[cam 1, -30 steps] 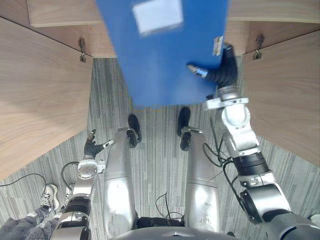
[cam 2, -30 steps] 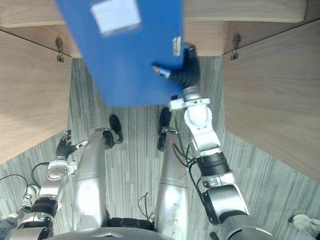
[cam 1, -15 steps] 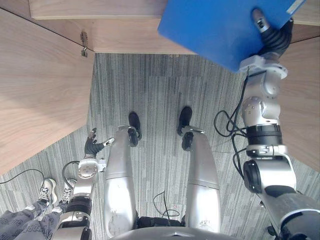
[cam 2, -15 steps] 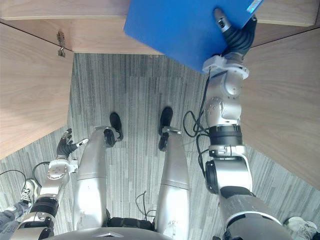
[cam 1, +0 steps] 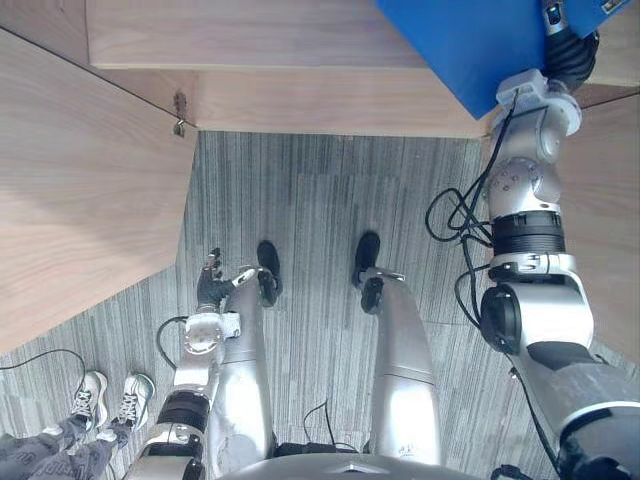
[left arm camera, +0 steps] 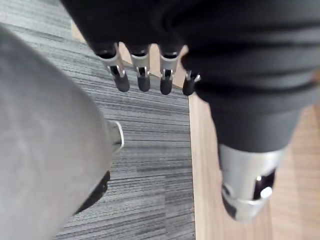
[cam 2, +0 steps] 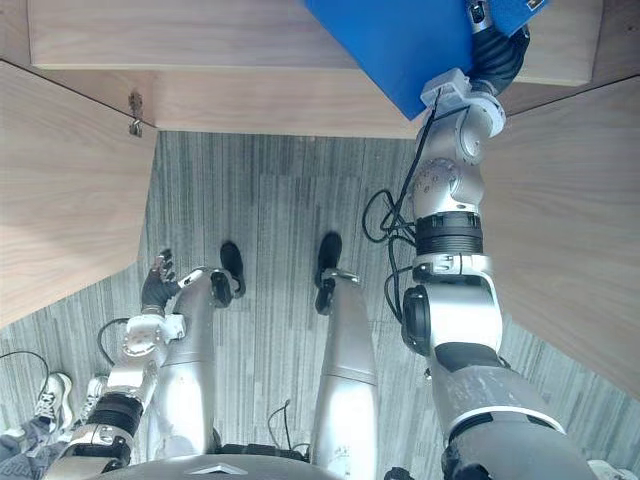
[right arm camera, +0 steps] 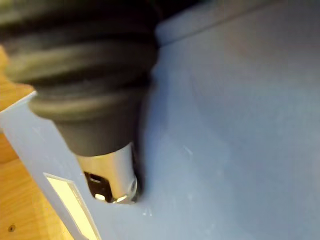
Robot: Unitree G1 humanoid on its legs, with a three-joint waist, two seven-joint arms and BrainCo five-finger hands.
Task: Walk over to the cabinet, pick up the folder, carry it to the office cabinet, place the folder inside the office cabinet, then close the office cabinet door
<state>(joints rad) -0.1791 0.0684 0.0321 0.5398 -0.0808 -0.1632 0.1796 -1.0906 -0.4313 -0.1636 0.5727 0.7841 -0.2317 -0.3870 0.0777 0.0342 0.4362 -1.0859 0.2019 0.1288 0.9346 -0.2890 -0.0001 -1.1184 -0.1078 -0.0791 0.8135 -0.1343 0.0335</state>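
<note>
Cabinet [cam 1: 280,50] open, doors [cam 1: 80,200] swung out either side. Folder [cam 1: 470,40] held high at the cabinet's right, pinched in right hand [cam 1: 568,50]: thumb on the blue face, fingers behind. Left hand [cam 1: 212,287] low over carpet [cam 1: 320,200], fingers straight, empty.

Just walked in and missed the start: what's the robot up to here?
The robot faces an open wooden cabinet. Its right hand grips a blue folder, held up at the cabinet's front edge and not yet released. Its left hand hangs low, open and idle. The cabinet doors stand open on both sides.
</note>
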